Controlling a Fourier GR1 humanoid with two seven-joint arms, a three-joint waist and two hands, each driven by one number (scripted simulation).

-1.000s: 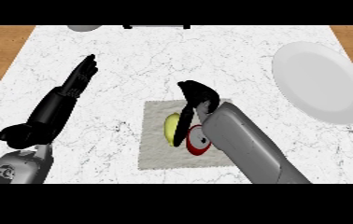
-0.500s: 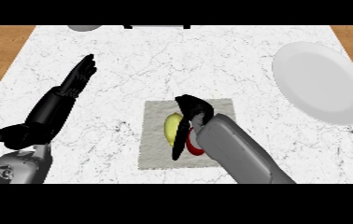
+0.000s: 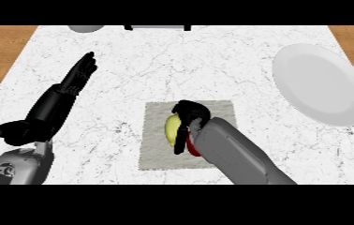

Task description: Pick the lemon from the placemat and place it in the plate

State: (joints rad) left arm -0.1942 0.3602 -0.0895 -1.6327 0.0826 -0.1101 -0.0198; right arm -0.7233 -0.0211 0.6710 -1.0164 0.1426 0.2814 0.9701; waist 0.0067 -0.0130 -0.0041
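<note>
A yellow lemon [image 3: 170,129] lies on the grey placemat [image 3: 155,149] in the middle of the counter. My right hand [image 3: 189,116] sits over the lemon with its fingers curled round it, hiding the right part of the fruit. A red thing [image 3: 193,150] peeks out below the hand, next to the forearm. The white plate [image 3: 317,89] lies at the counter's right edge, well apart from the hand. My left hand [image 3: 75,80] rests open at the left, fingers straight and pointing away.
A grey round object [image 3: 85,28] and a dark-framed fixture [image 3: 158,27] sit at the counter's far edge. Bare wood [image 3: 15,43] shows past the marble top on the left and right.
My right hand has come down and to the left onto the lemon, and its fingers have curled round it. The left hand has stayed where it was.
</note>
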